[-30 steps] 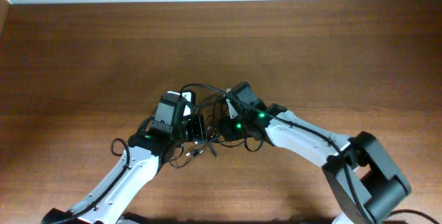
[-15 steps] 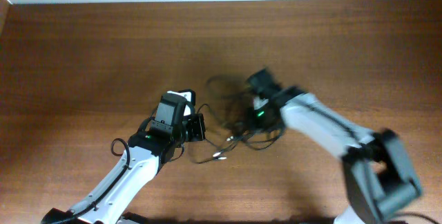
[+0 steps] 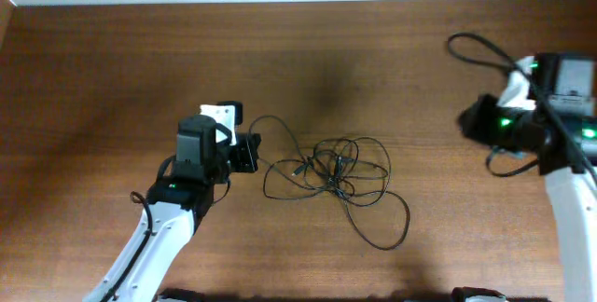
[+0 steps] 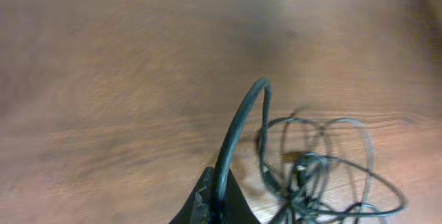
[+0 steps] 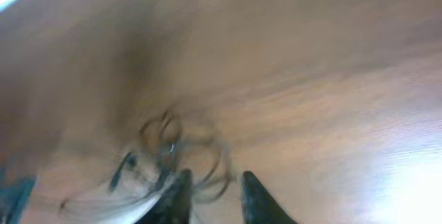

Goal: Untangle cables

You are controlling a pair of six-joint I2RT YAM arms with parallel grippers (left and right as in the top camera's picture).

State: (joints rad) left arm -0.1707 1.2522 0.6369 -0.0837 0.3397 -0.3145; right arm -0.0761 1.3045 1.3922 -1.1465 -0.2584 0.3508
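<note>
imo the left gripper (image 3: 250, 153), clamped on a strand just left of the cables (image 3: 332, 168) knot, should pull slowly outward; the right gripper (image 5: 215, 178), well right of it, gapes empty.

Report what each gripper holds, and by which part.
The left gripper pinches one cable along its cord, just outside the tangle. The right gripper, jaws apart, holds nothing.

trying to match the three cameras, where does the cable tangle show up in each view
overhead: cable tangle lies mid-table, just right of the left gripper.
left wrist: cable tangle at lower right, one strand rising from the left gripper at the bottom edge.
right wrist: blurred, lower left of centre, beyond the right gripper.
shared landmark: the brown wooden table.
</note>
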